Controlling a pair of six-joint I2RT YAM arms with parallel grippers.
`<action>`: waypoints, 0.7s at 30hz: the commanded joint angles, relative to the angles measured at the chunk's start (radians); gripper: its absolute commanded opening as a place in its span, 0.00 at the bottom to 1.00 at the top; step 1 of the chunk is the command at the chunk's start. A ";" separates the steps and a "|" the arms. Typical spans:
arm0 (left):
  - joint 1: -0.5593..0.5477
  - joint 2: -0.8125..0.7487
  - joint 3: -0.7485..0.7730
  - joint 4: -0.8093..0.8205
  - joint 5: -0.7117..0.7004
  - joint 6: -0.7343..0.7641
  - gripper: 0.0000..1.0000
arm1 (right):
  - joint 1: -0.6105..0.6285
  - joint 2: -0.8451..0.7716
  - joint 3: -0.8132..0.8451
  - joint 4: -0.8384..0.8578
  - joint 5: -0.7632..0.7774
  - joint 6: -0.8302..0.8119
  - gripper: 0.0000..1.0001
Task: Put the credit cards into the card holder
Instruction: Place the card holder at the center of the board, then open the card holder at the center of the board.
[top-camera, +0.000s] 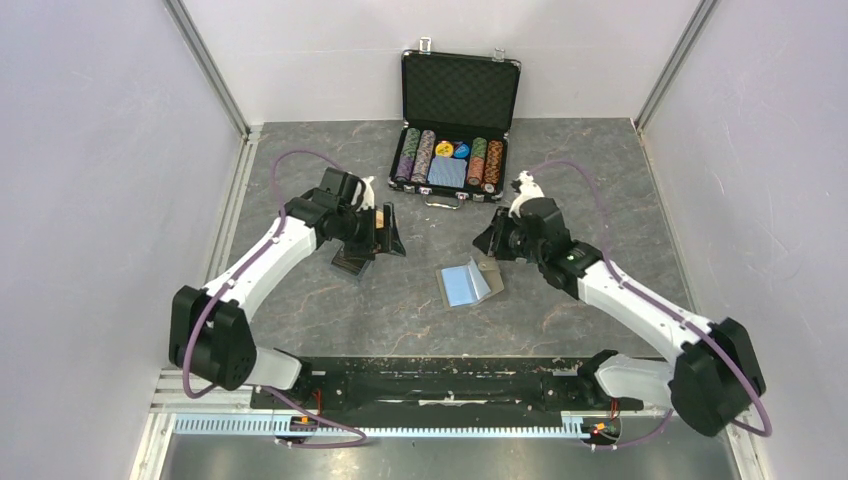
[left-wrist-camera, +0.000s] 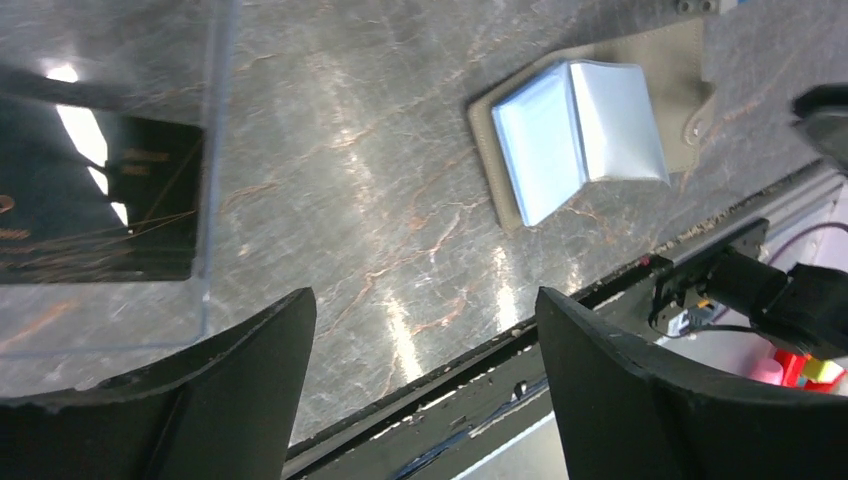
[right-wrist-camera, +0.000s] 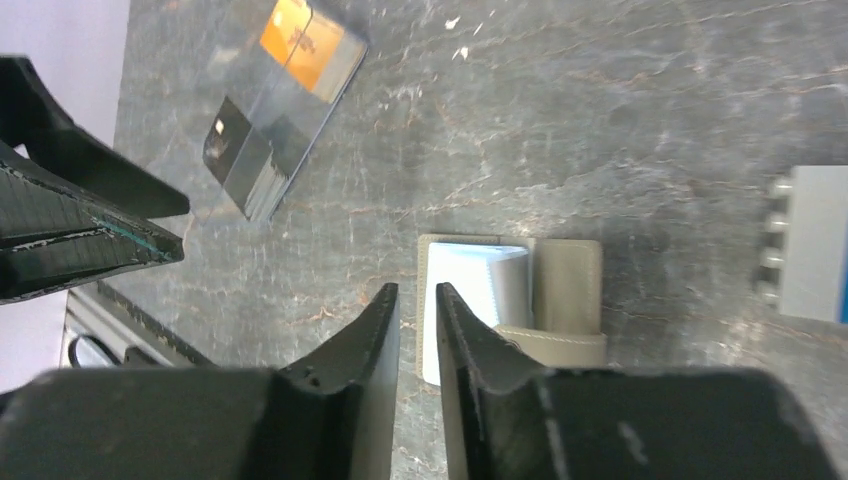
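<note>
The card holder (top-camera: 466, 284) lies spread open on the tabletop (top-camera: 400, 320) a little right of centre in the top view. Its pale blue lining faces up and a silvery-blue flap stands tilted along its right side. The credit cards (top-camera: 351, 263) lie well apart from it, left of centre. In the right wrist view they show at upper left as an orange card (right-wrist-camera: 300, 40) and a dark one (right-wrist-camera: 230, 140) under a clear case (right-wrist-camera: 262, 110). The left wrist view shows the glossy black card (left-wrist-camera: 95, 205) at its left edge, behind the same clear wall. The right arm (top-camera: 620, 295) runs from its base at lower right up and leftward. Its wrist bends so that the right jaws point down at the holder's upper right corner, just above the flap. They are almost together with a slim gap between them, nothing is caught in it, and the blue lining shows just beyond the tips. The left arm (top-camera: 270, 255) rises from lower left toward the upper right and folds at the wrist. The left jaws hang over the cards' far right edge, released and spread wide. Only bare tabletop shows between them, with the holder (left-wrist-camera: 580, 135) across at upper right. An open black chip case (top-camera: 455, 120) stands at top centre.
</note>
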 joint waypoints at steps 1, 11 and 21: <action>-0.047 0.041 -0.001 0.104 0.110 -0.061 0.84 | 0.020 0.124 0.059 -0.027 -0.136 -0.103 0.16; -0.210 0.192 -0.050 0.371 0.190 -0.243 0.56 | 0.031 0.279 0.072 -0.108 -0.086 -0.208 0.01; -0.318 0.453 0.072 0.487 0.224 -0.292 0.31 | 0.031 0.304 0.060 -0.134 -0.044 -0.239 0.00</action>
